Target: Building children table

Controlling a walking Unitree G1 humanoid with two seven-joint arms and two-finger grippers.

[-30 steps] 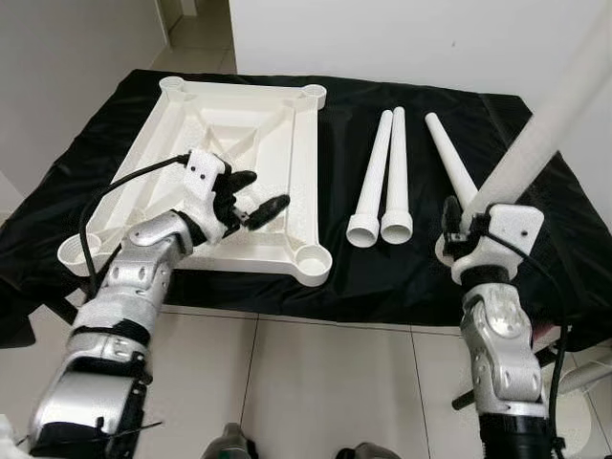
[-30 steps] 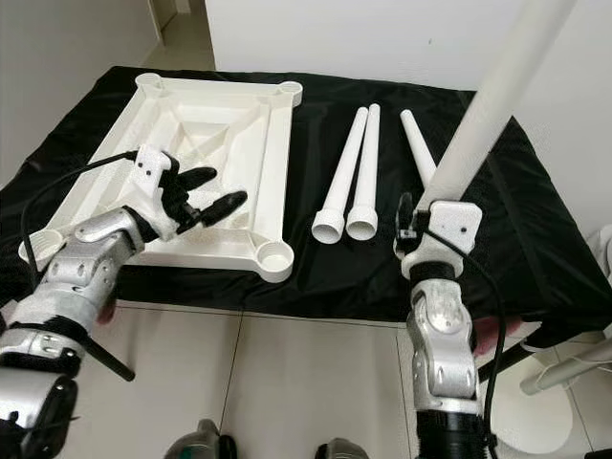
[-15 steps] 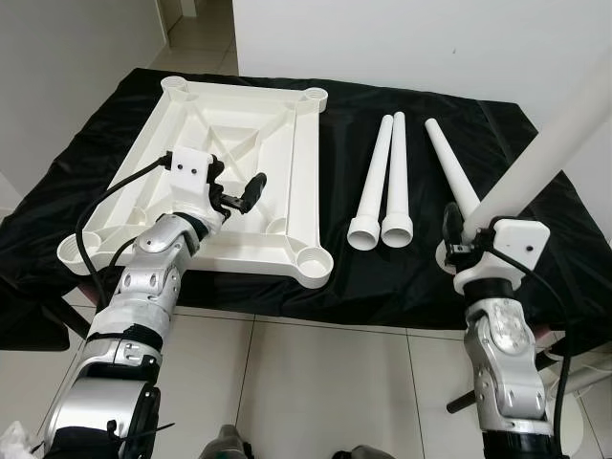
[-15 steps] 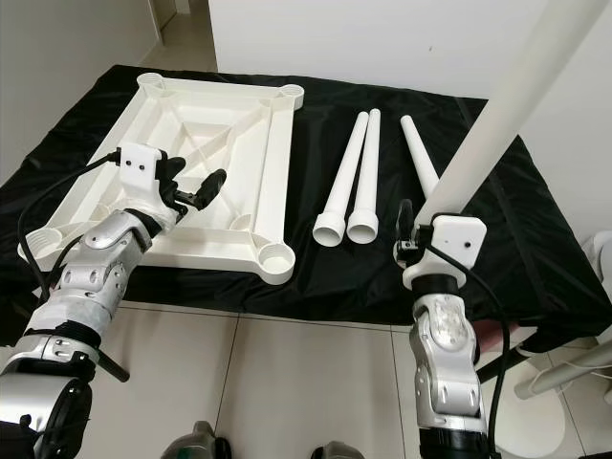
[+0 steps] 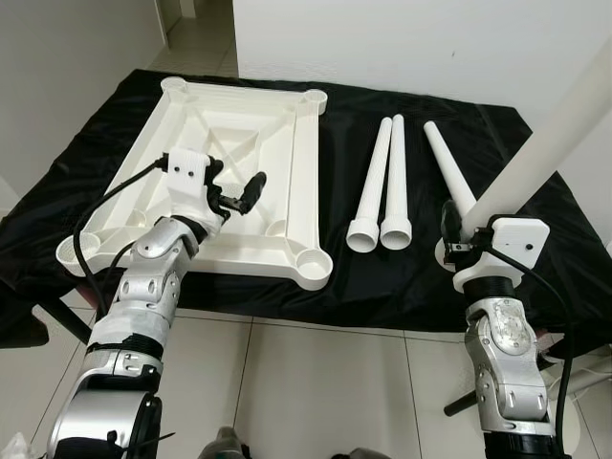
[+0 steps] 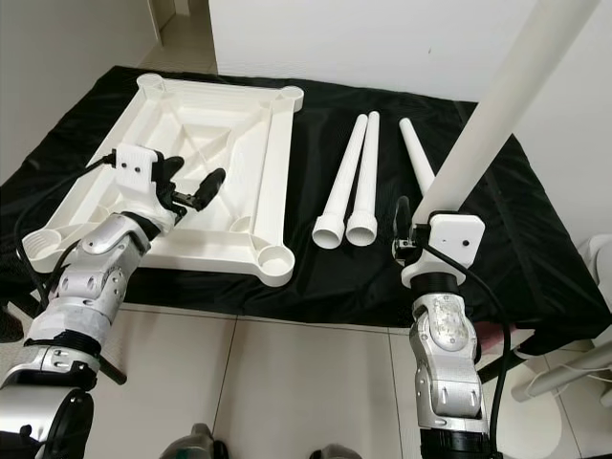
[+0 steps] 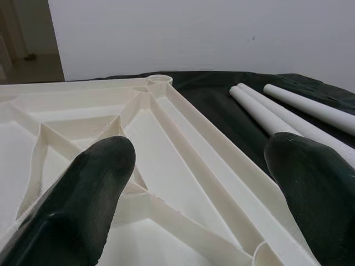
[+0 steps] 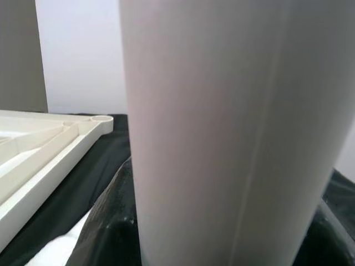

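Right end effector [image 6: 413,229] clamps a white leg [image 6: 497,100], tilted up toward 1 o'clock. Left end effector [image 5: 232,194] hovers with fingers spread above the upturned tabletop [image 5: 287,206] on the black-draped bench [image 5: 402,277]; three spare legs [image 5: 382,182] lie at the tabletop's 3 o'clock.

I see bare black cloth [image 5: 335,143] between the upturned table panel [image 5: 287,163] and the paired legs [image 5: 387,182], wide enough to pass through. A narrower strip separates those from the single leg [image 5: 448,172]. The raised leg [image 6: 497,105] in my right gripper [image 5: 459,239] blocks part of the single leg.
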